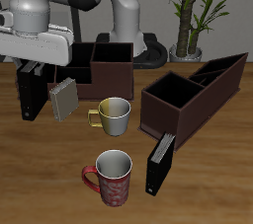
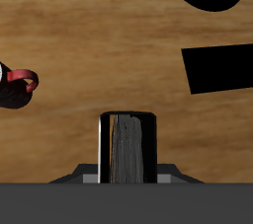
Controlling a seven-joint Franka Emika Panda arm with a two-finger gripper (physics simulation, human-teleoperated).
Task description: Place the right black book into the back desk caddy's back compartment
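Note:
The right black book stands upright on the table beside a small grey patterned book. My gripper is down over its top edge, shut on the book. The wrist view shows the book's black covers and grey page edge close up, held between the jaws. The back desk caddy, a low dark-brown box with open compartments, sits just behind the grey book, a short way from the gripper. A second black book stands near the table's front edge.
A yellowish mug stands mid-table and a red patterned mug nearer the front. A long narrow dark-brown caddy lies diagonally beyond the second book. A potted plant stands at the back.

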